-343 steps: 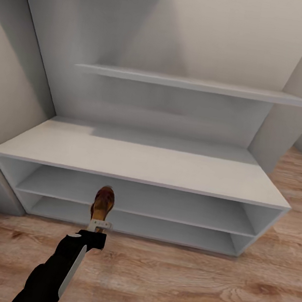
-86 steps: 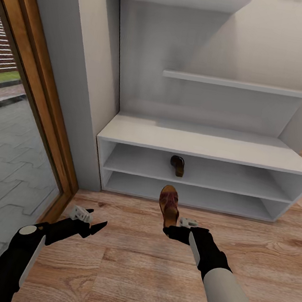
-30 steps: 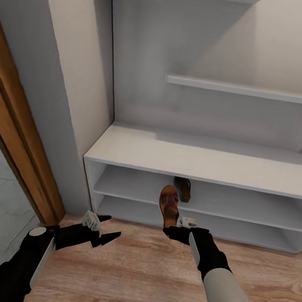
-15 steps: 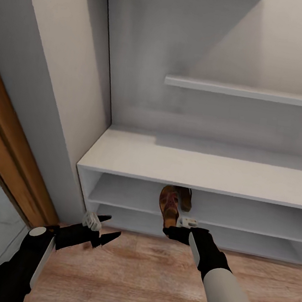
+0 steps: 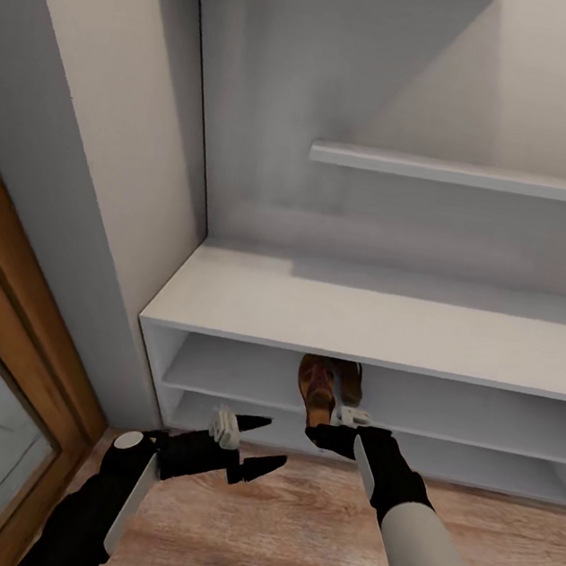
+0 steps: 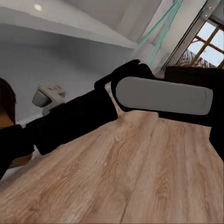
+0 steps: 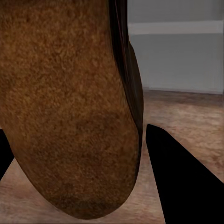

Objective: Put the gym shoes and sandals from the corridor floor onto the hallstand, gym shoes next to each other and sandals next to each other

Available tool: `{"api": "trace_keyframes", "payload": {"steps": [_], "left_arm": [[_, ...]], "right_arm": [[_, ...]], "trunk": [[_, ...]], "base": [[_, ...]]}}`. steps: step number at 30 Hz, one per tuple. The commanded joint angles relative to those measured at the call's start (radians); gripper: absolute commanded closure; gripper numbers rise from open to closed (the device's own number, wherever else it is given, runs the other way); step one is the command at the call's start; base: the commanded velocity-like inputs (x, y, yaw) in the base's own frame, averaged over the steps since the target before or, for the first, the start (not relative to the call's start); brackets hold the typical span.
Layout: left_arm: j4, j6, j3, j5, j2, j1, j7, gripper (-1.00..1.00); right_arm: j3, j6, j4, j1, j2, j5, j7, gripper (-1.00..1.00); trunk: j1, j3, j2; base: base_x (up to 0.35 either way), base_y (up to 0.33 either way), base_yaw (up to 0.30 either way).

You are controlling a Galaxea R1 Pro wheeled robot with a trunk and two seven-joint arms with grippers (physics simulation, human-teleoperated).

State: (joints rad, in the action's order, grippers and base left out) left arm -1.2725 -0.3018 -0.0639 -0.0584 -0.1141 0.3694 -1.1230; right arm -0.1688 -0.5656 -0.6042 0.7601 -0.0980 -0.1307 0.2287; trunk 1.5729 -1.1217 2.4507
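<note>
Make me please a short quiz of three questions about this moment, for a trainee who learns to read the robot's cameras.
1. True or false: the right gripper is shut on a sandal.
2. Where does the other sandal lie? A) on the corridor floor B) in the upper cubby of the hallstand C) on the bench top
3. Fill in: the left gripper is ____ and carries nothing.

Key:
1. True. In the right wrist view its sole sits between the fingers.
2. B. It lies just beside the held sandal, which points into the same cubby.
3. Open. It hovers above the corridor floor.
</note>
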Motion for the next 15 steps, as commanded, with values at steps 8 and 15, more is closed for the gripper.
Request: {"api": "trace_keyframes", "payload": {"steps": [8, 15], "left_arm": [[0.001, -0.010, -0.027, -0.044, -0.001, 0.001, -0.002, -1.00], [0.001, -0.010, -0.028, -0.044, -0.001, 0.001, -0.001, -1.00]], "right_arm": [[-0.008, -0.005, -0.002, 0.000, -0.001, -0.009, 0.006, 1.00], [-0.008, -0.005, -0.002, 0.000, -0.002, -0.009, 0.006, 1.00]], "trunk": [[0.000, -0.001, 0.000], [0.000, -0.001, 0.000]], "base": [[0.176, 0.000, 0.000], [0.209, 0.000, 0.000]]}}
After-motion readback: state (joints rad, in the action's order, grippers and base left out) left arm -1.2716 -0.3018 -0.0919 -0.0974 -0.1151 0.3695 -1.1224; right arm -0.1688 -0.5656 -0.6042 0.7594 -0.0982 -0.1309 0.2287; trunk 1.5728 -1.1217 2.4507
